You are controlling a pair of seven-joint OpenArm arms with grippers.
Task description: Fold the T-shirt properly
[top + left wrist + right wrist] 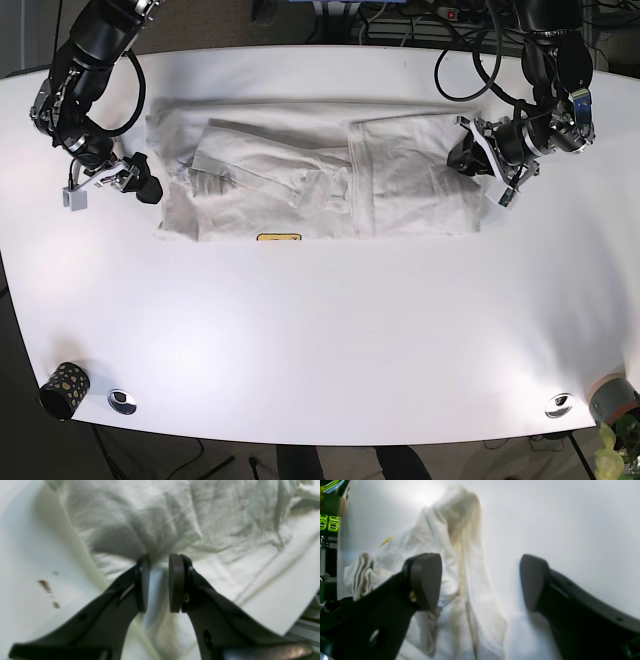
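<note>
T-shirt (320,180), spread across the far half of the white table (320,340). My left gripper (159,585) pinches a bunched fold at the shirt's edge; my right gripper (480,582), jaws spread, hangs beside the opposite edge. The cloth is light, limp and creases easily, so hems and corners look the best holds. Its yellow label (279,238) is unreadable.

Robotics lab or test workspace. White rounded table (320,330) bolted at corners, 2 black robot arms mounted at far edge, cable bundles (470,40) and power strip behind, dark floor. Green-lit electronics (329,523) at edge of right wrist view.
</note>
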